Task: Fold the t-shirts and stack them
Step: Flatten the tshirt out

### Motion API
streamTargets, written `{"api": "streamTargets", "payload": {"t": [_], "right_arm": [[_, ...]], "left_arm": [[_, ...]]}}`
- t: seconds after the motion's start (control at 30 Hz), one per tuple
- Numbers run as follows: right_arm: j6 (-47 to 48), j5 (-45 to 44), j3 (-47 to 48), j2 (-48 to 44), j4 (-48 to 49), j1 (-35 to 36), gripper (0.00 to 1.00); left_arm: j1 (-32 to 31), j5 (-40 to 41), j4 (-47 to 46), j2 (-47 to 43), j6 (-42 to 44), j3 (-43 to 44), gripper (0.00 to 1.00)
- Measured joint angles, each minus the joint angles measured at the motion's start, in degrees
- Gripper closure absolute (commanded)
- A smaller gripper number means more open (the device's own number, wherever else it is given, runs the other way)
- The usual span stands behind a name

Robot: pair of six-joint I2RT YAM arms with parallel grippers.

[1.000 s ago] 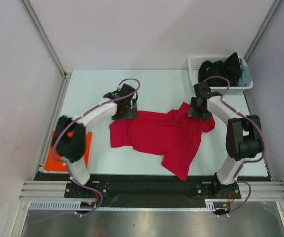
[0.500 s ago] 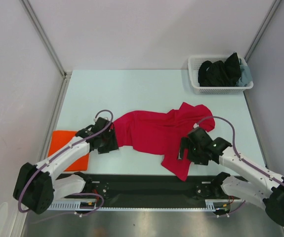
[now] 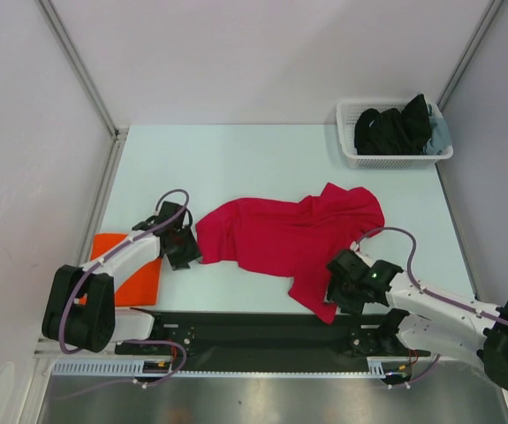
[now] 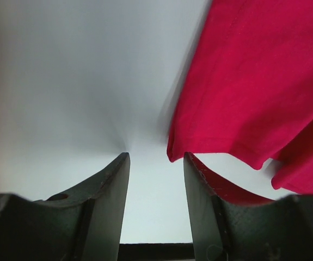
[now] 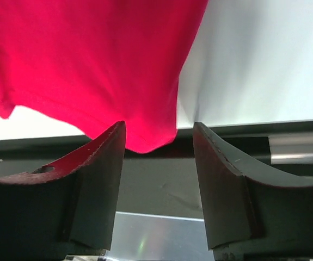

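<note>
The crimson t-shirt (image 3: 280,237) sprawls rumpled across the middle of the counter (image 3: 236,159) in the overhead view. One sleeve is bunched toward the upper right and a long flap trails to the lower centre, right at the counter's near edge. The orange t-shirt (image 3: 144,281) lies folded flat at the lower left, partly under the left arm (image 3: 121,256), while the white basket (image 3: 395,161) of dark clothes sits in the upper right corner, well apart. In the left wrist view, the left fingers (image 4: 110,198) stand about half open with the shirt's hem corner reaching in between their tips, just beside the right-hand tip. In the right wrist view, the right fingers (image 5: 99,179) are also part-open, and the tip of the trailing flap dips into their gap but is not pinched. This cloth looks light, limp and thin, so it will likely sag, drag and wrinkle rather than hold a shape. The sensible grips appear to be the stitched hem corners, one per arm, pinched close to the counter so the fabric spreads taut between them.
</note>
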State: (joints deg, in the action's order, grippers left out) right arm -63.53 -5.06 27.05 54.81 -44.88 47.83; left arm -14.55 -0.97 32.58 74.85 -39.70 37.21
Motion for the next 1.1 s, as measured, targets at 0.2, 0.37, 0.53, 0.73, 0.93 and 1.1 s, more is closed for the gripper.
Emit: {"api": "streamTargets", "payload": {"t": [0.2, 0.37, 0.53, 0.73, 0.93, 1.1], "right_arm": [[-4.39, -1.16, -1.22, -2.23, -0.22, 5.14, 0.38], [-8.13, -1.16, -5.29, -4.11, 0.5, 8.28, 0.38], [-10.03, -2.05, -5.99, -4.68, 1.27, 10.19, 0.42], [-9.9, -2.45, -6.21, -3.74, 3.15, 9.97, 0.89], [0.68, -5.73, 4.52, 4.35, -0.44, -0.26, 1.0], [11.43, -7.3, 12.94, 12.11, 1.84, -9.79, 1.0]], "left_arm": [[0.0, -0.9, -0.7, -0.04, -0.39, -0.68, 0.51], [0.07, -1.86, -2.1, 1.84, -0.48, -0.48, 0.54], [0.07, -3.21, -5.01, 4.02, -1.09, 0.15, 0.79], [0.09, -2.62, -5.73, 5.55, 0.31, 1.29, 1.0], [0.11, 2.27, -1.86, -0.02, 2.23, 1.25, 1.0], [0.11, 3.39, 0.63, -6.01, 2.25, 1.01, 1.0]]}}
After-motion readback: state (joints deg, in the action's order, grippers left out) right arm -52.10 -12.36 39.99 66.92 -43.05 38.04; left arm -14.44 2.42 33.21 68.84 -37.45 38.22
